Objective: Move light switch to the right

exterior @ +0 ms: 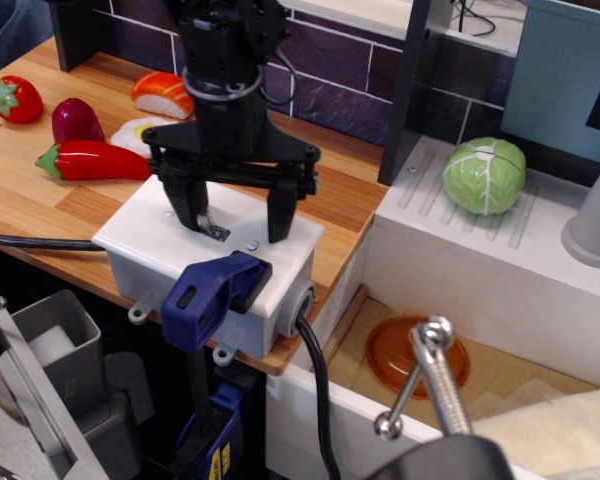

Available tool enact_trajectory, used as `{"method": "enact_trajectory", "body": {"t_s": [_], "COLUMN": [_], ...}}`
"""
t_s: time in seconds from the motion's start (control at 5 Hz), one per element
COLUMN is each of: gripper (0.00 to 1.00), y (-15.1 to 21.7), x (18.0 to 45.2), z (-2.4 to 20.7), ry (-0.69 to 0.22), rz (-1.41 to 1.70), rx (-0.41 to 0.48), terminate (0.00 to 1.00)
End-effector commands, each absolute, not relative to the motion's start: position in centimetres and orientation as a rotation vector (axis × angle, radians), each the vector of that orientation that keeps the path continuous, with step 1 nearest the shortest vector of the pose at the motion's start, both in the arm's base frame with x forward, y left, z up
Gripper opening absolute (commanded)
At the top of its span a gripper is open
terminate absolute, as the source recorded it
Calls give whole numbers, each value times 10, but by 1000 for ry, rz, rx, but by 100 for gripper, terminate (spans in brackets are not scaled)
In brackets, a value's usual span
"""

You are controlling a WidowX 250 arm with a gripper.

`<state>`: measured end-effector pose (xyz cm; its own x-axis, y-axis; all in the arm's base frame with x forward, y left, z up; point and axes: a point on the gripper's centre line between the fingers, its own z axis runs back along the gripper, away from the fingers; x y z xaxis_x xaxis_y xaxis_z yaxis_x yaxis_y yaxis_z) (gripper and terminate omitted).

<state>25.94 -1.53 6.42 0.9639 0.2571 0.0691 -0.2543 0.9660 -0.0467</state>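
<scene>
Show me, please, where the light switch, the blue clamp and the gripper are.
light switch (pixel 212 229), the only camera view, on its metal lever.
blue clamp (pixel 212 293), same view, on its blue jaw body.
gripper (pixel 237 220), same view, midway between its fingertips.

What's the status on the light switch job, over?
Gripper open, low over the white box, fingers straddling the light switch. Left finger right beside the lever; contact unclear. Blue clamp sits at the box's front edge, outside the fingers.
</scene>
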Motion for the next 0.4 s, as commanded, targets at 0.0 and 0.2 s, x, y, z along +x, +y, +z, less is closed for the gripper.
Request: {"method": "enact_trajectory", "body": {"t_s": [0.0, 0.2], "gripper": [100, 100], "y": [-35, -34], "x": [250, 250], "z": [75, 84], "ry": [-58, -52], "rz": [239, 234], "rx": [-63, -48], "terminate": [0, 100]}}
